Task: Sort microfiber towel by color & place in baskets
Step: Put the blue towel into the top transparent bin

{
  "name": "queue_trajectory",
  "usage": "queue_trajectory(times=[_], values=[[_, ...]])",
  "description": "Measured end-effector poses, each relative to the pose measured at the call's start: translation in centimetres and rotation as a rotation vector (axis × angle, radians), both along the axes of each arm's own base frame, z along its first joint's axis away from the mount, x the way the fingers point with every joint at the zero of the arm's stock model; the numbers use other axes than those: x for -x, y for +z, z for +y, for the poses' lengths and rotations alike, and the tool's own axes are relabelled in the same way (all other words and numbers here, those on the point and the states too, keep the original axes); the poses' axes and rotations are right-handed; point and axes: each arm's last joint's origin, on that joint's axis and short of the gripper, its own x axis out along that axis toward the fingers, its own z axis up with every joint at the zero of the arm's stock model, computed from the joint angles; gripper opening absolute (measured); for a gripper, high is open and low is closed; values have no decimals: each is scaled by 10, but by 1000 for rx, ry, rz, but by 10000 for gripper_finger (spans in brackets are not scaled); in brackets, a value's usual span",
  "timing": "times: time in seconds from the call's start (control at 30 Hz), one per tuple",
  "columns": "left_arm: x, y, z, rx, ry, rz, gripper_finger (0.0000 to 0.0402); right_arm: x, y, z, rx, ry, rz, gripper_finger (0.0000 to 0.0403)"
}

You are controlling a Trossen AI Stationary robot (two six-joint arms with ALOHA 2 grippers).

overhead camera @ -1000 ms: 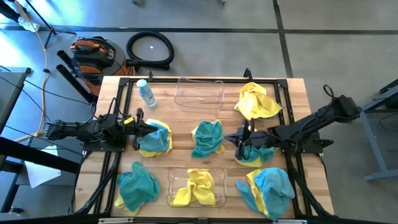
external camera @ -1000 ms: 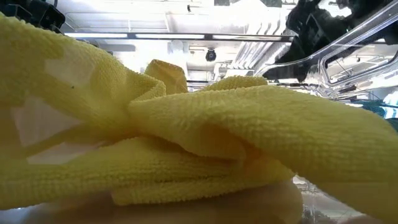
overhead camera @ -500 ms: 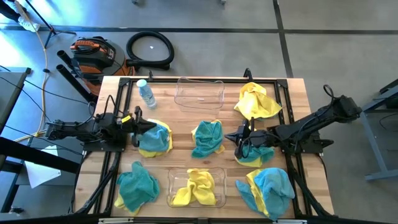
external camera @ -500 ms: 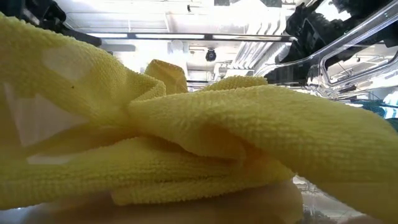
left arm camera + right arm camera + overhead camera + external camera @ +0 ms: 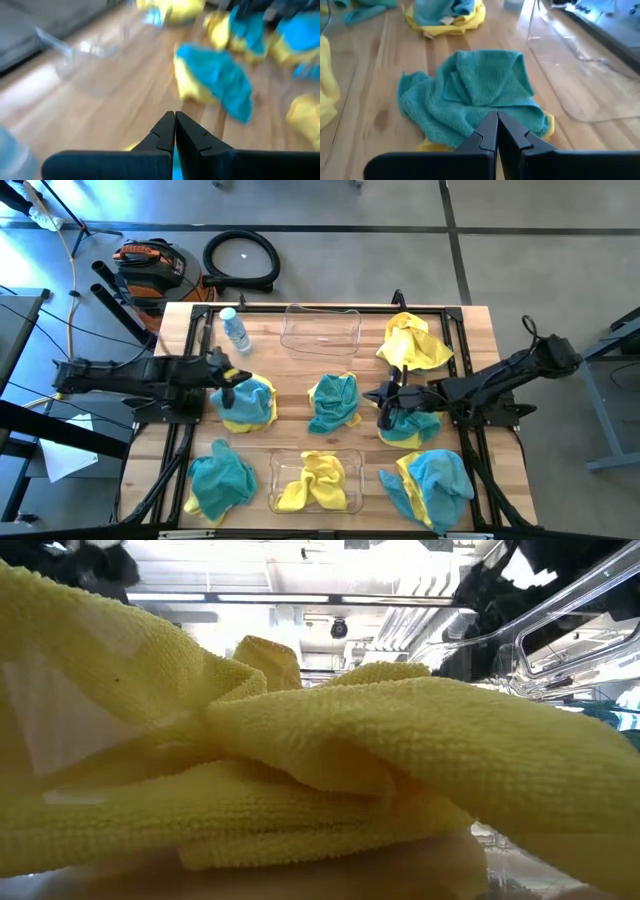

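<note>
High view: left gripper [image 5: 229,379] has shifted sideways above the teal-and-yellow pile [image 5: 248,402], fingers pressed together, empty.
Right gripper [image 5: 385,404]: moved slightly, fingers clenched, empty.

Count from high view: two clear baskets, one [image 5: 321,329] holding no cloth, one [image 5: 316,483] holding yellow cloth. Six mixed teal-and-yellow towel heaps on the bare table [image 5: 296,375]; individual cloths per heap cannot be separated. One water bottle [image 5: 235,331], two arms, each with one gripper: left [image 5: 229,387], right [image 5: 385,411].
</note>
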Motion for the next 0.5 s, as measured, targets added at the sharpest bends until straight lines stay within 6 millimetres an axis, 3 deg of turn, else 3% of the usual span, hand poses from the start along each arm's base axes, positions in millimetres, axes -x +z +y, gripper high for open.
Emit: queue_trajectory(times=[0.2, 0.5], values=[[-27, 10, -1, 11, -15, 186, 0, 7, -12, -11, -78, 75, -94, 0], [-55, 29, -7, 125, -180, 297, 3, 45, -36, -17, -186, 54, -340, 0]])
